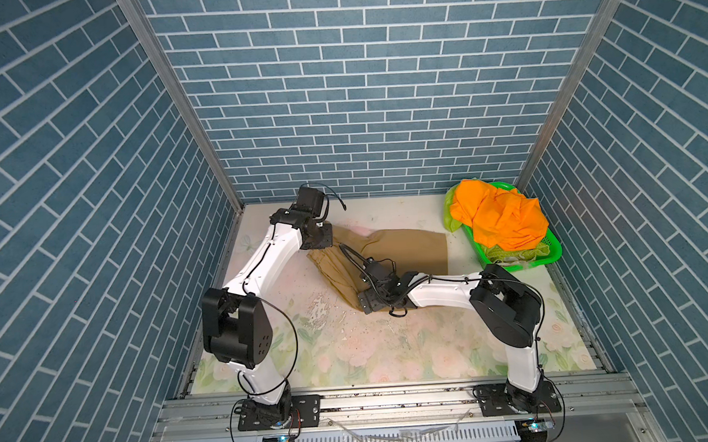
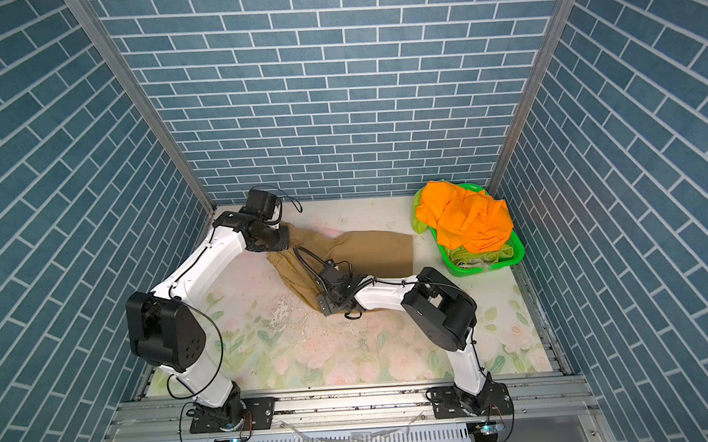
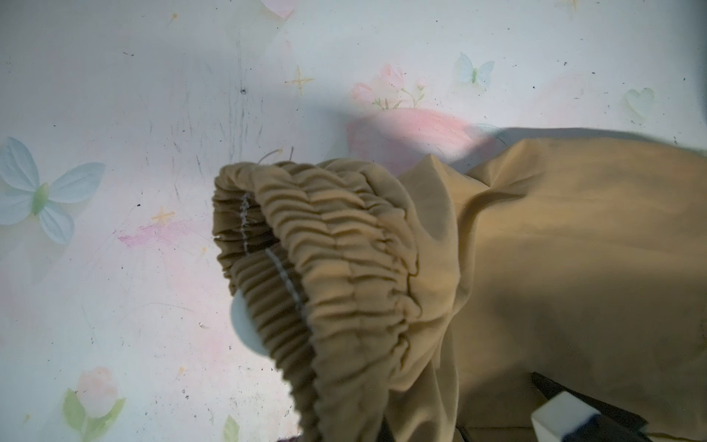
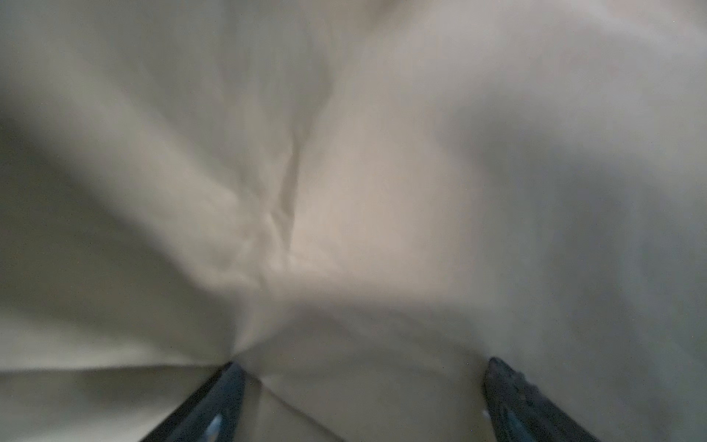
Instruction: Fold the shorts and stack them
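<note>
Tan shorts (image 1: 408, 248) lie creased, gathered waistband (image 3: 344, 248) lifted.

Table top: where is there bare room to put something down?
The widest bare patch of the floral table lies in front, between the arm bases and the tan shorts. A narrow strip runs behind them along the back wall. Both arms crowd the middle; the green basket heaped with orange shorts fills the back right corner.

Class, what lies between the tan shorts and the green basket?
Nothing: between tan shorts and green basket, only bare table, in both top views.
</note>
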